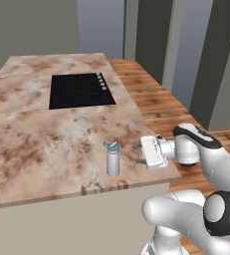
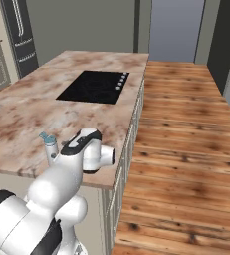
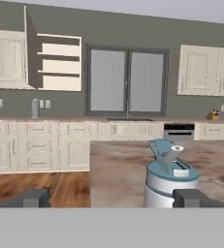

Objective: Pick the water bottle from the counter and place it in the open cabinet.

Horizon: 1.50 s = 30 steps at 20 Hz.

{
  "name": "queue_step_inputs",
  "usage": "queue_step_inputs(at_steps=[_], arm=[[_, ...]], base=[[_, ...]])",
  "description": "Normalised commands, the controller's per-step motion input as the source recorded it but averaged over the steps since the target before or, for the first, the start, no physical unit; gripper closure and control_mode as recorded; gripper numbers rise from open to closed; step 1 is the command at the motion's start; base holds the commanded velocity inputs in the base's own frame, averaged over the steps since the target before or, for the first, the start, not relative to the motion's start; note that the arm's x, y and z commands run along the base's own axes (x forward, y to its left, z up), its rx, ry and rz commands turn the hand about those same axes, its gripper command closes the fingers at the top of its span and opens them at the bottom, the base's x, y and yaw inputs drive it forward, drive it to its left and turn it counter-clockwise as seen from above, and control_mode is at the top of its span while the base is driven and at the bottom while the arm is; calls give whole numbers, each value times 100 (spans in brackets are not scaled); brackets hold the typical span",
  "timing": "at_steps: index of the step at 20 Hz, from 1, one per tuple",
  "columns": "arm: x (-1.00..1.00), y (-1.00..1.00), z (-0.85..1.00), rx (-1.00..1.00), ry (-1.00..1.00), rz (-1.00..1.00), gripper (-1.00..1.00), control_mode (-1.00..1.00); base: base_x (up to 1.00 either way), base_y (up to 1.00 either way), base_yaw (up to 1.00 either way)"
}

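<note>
The water bottle [image 1: 113,160], a slim grey cylinder with a teal cap and flip spout, stands upright near the front edge of the marble counter [image 1: 47,144]. My gripper [image 1: 138,154] is level with it, just to its right, open and holding nothing. In the hand view the bottle [image 3: 170,180] stands close ahead, toward the right fingertip [image 3: 191,198], while the gripper [image 3: 112,198] stays spread wide. The arm partly hides the bottle [image 2: 50,146] in the right base view. The open cabinet [image 3: 59,63], with cream shelves, hangs on the far wall at upper left.
A black cooktop [image 1: 80,90] is set in the counter behind the bottle. Across the room are lower drawered cabinets [image 3: 40,145], a taller grey cylinder [image 3: 35,108], a window [image 3: 127,81] and closed upper cabinets [image 3: 208,70]. Wooden floor [image 2: 186,129] lies right of the counter.
</note>
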Motion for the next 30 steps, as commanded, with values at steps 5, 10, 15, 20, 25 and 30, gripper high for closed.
queue_step_inputs(at_steps=[5, 10, 15, 20, 25, 30], arm=[[20, 25, -9, 0, 3, -13, -100, -100], [25, 25, -7, 0, 4, -12, -100, -100], [17, 14, -2, 0, 6, -9, -100, -100], [9, 5, -6, 0, 6, -8, -100, -100], [8, 1, -11, 0, 9, -7, -100, -100], [6, 1, -22, 0, 14, -4, -100, -100]], base=[[0, 0, 0], [0, 0, 0], [0, 0, 0], [0, 0, 0], [0, 0, 0], [0, 0, 0]])
